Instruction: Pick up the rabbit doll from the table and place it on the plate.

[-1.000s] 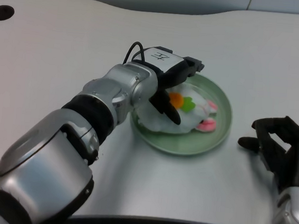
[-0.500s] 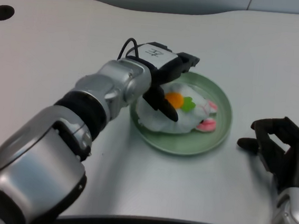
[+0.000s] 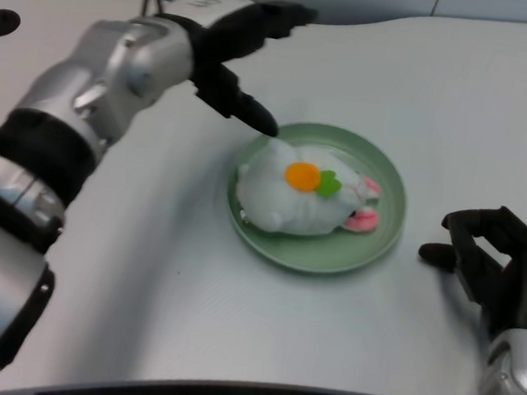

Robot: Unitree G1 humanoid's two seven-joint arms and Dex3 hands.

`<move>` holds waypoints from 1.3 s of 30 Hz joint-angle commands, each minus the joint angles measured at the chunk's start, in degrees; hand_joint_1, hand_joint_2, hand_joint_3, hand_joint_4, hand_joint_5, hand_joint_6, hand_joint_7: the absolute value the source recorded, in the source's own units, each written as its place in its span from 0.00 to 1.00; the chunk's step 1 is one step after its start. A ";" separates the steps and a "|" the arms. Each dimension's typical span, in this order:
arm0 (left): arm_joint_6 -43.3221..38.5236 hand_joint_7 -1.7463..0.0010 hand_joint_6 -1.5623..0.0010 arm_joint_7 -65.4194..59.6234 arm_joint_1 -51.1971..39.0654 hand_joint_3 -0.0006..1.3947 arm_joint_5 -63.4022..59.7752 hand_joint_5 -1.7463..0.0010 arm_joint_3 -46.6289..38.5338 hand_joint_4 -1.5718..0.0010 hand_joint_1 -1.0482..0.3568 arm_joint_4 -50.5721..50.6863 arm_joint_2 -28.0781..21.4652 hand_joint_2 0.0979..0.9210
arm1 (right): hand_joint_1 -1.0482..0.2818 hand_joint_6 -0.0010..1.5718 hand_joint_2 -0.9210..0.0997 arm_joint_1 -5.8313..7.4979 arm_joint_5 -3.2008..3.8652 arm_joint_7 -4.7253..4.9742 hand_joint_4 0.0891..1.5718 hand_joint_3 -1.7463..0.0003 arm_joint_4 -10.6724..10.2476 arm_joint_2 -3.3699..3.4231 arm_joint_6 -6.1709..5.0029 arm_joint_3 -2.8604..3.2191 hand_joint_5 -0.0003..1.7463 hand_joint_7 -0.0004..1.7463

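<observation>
Item: rabbit doll (image 3: 301, 199) on plate (image 3: 384, 228), released.
Your left robot hand (image 3: 235, 59) has lifted off to 10 o'clock, fingers apart, holding nothing; placement looks complete.

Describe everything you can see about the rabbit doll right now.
The rabbit doll is a soft white plush with pink ears and an orange and green carrot patch on top. It lies on its side inside the green plate, ears toward the plate's right rim. Nothing holds it: the left robot hand is raised up and to the left, one fingertip near but apparently clear of it.
</observation>
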State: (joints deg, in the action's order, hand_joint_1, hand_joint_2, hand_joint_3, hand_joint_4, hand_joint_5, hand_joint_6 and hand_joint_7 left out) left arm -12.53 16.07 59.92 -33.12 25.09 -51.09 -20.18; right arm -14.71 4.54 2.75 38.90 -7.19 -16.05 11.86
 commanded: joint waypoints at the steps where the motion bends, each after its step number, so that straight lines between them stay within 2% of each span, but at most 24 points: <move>1: 0.98 1.00 1.00 1.94 -2.66 0.06 1.04 1.00 -0.77 1.00 0.00 2.06 -0.84 1.00 | 0.22 0.46 0.00 -0.27 0.05 0.13 0.48 0.89 -0.16 0.24 0.72 -0.10 0.49 0.73; 3: 1.35 1.00 1.00 2.27 -2.96 0.06 1.02 1.00 -0.93 1.00 0.00 2.75 -0.92 1.00 | 0.22 0.46 0.00 -0.27 0.06 0.13 0.49 0.89 -0.17 0.24 0.74 -0.11 0.49 0.73; 8: 0.57 0.99 0.98 3.20 -8.89 0.05 5.16 1.00 -5.48 1.00 0.04 7.26 -5.38 1.00 | 0.21 0.46 0.00 0.10 0.21 -0.17 0.50 0.89 -0.25 0.36 -0.16 -0.18 0.50 0.74; 15: 2.24 0.99 0.98 4.43 -11.49 0.06 6.12 1.00 -7.11 1.00 0.06 10.29 -7.03 1.00 | 0.21 0.47 0.00 0.18 0.48 -0.27 0.50 0.89 -0.48 0.46 -0.11 -0.02 0.50 0.74; 21: 1.10 0.98 0.94 4.28 -17.72 0.04 9.52 0.99 -11.12 0.98 0.11 13.24 -10.21 1.00 | 0.22 0.47 0.00 0.61 0.20 0.10 0.50 0.89 -1.74 0.41 0.89 -0.16 0.51 0.74; 25: 0.86 0.98 0.93 4.34 -19.99 0.04 10.74 0.98 -12.56 0.95 0.13 13.63 -10.78 1.00 | 0.22 0.47 0.00 0.83 0.33 -0.26 0.49 0.89 -1.78 0.38 0.30 -0.15 0.50 0.74; 27: 0.61 0.98 0.92 4.57 -20.95 0.03 11.92 0.97 -13.38 0.94 0.14 13.80 -10.71 1.00 | 0.22 0.47 0.00 0.84 0.16 -0.22 0.50 0.89 -1.67 0.31 0.07 -0.21 0.50 0.74; 31: 1.62 0.97 0.90 4.69 -25.03 0.05 14.55 0.95 -15.20 0.89 0.25 16.65 -10.09 1.00 | 0.22 0.46 0.00 0.92 0.15 0.05 0.50 0.89 -2.18 0.41 0.75 -0.22 0.50 0.74; 32: 1.79 0.97 0.87 4.42 -26.12 0.09 14.93 0.93 -15.53 0.86 0.37 17.60 -9.92 1.00 | 0.22 0.47 0.00 0.94 0.18 0.04 0.50 0.89 -2.23 0.45 0.66 -0.21 0.51 0.74; 33: 1.99 0.96 0.86 4.24 -26.91 0.11 15.21 0.92 -15.75 0.84 0.41 18.38 -9.82 1.00 | 0.22 0.47 0.00 0.96 0.21 0.04 0.50 0.89 -2.26 0.48 0.60 -0.21 0.51 0.74; 35: 2.40 0.96 0.86 4.21 -27.55 0.13 15.37 0.92 -15.93 0.84 0.44 19.26 -9.77 1.00 | 0.22 0.47 0.00 0.98 0.22 0.03 0.50 0.89 -2.30 0.49 0.58 -0.21 0.51 0.74; 36: 2.90 0.96 0.85 3.53 -29.38 0.13 15.89 0.92 -16.55 0.83 0.45 20.50 -9.32 1.00 | 0.22 0.47 0.00 0.90 0.44 -0.12 0.50 0.89 -2.13 0.48 0.51 -0.06 0.51 0.74; 38: 3.33 0.94 0.79 1.82 -32.56 0.15 16.47 0.87 -17.61 0.75 0.51 22.63 -8.56 1.00 | 0.22 0.47 0.00 0.78 0.61 -0.29 0.50 0.89 -1.85 0.39 0.41 0.09 0.51 0.74; 39: 3.35 0.94 0.76 0.97 -33.73 0.15 16.55 0.79 -17.97 0.74 0.53 23.46 -8.31 1.00 | 0.22 0.48 0.00 0.74 0.59 -0.30 0.50 0.90 -1.76 0.33 0.39 0.10 0.51 0.74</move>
State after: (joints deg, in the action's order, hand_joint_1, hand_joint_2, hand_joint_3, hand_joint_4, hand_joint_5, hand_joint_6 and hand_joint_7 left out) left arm -9.63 18.28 28.76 -17.27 7.97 -28.91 -28.92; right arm -14.15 4.76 2.57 36.99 -7.03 -15.83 11.76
